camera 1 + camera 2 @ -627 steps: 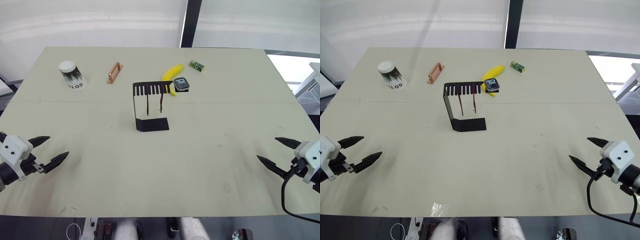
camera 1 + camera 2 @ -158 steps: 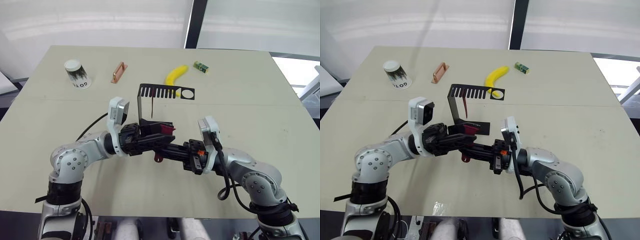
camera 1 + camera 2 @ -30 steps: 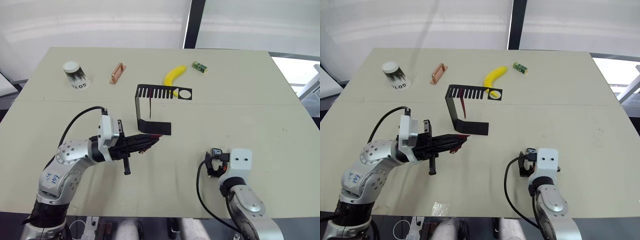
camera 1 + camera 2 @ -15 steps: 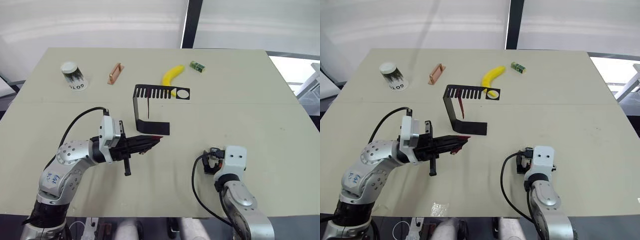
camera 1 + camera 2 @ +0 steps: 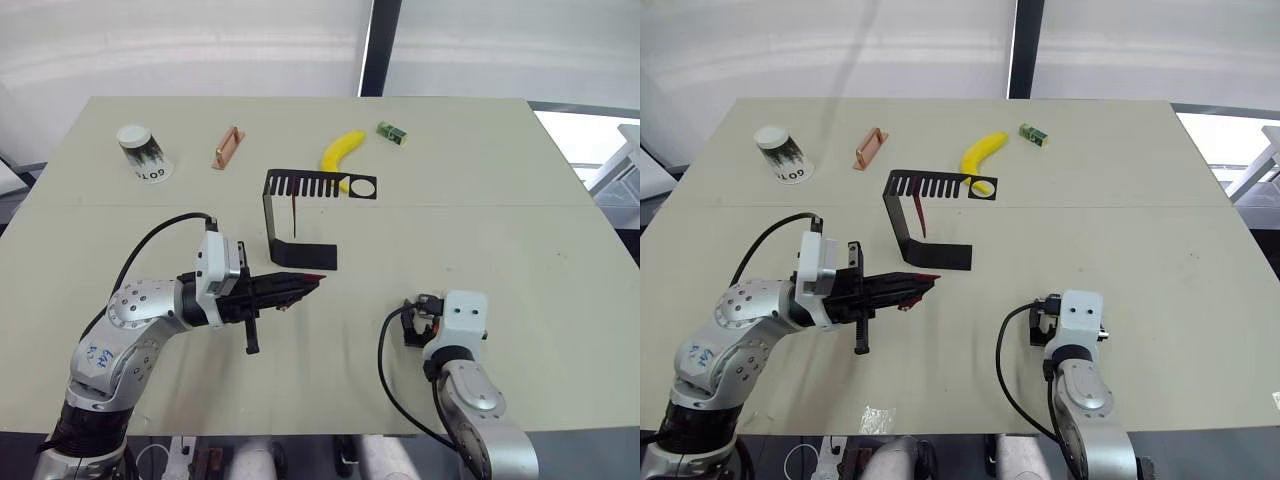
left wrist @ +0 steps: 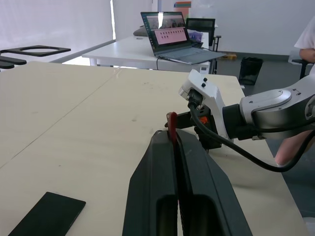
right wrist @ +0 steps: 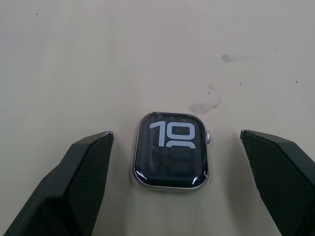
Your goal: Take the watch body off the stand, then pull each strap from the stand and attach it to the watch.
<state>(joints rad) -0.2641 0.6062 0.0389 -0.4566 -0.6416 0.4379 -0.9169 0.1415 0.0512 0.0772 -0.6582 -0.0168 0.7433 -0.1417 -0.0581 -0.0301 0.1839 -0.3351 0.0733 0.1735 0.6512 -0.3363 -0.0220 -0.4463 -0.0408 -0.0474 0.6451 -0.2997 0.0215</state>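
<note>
Watch body point(image 7: 171, 149) — glossy dark glass face, smooth silvery metal rim. Desk point(image 7: 147, 49) — matt pale surface, scuffed and speckled. Right tool point(image 7: 184, 182) fingers point(image 7: 86, 167): black, finely textured weave. Stand point(image 5: 300, 252): matt black sheet metal.

Head stereo pair high over the table point(image 5: 480, 150); wrist cameras low, close, along each gripper's fingers

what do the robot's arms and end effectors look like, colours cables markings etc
Both arms are silver-grey metal with rounded joints, white camera blocks at the wrists and looping black cables. The left end effector and right end effector have tapered black textured fingers. Blue writing marks the left arm's shoulder.
</note>
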